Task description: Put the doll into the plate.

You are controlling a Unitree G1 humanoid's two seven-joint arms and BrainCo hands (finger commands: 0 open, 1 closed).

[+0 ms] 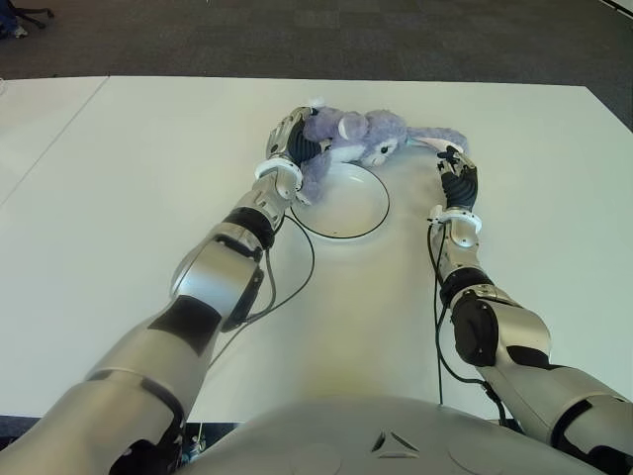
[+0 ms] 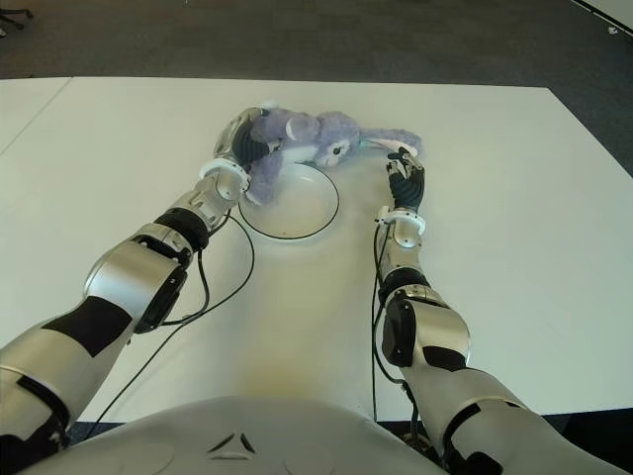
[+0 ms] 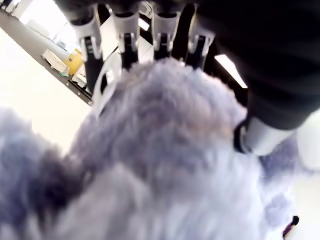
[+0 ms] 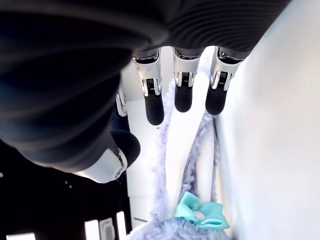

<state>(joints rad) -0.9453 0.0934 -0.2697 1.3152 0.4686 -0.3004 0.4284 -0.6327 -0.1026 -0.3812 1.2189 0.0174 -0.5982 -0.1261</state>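
Left hand (image 1: 289, 139) clutches the doll (image 1: 361, 134) at the plate (image 1: 371, 213) rim for transfer; right hand (image 1: 457, 176) hovers open-fingered.

White table (image 1: 119, 198), seam line near left edge. On it: white plate (image 1: 346, 213) with dark rim, centre far side; purple doll (image 1: 366, 134) lying across plate's far rim, partly over it, ears stretched right. Black cables (image 1: 287, 287) trailing on surface beside both arms.
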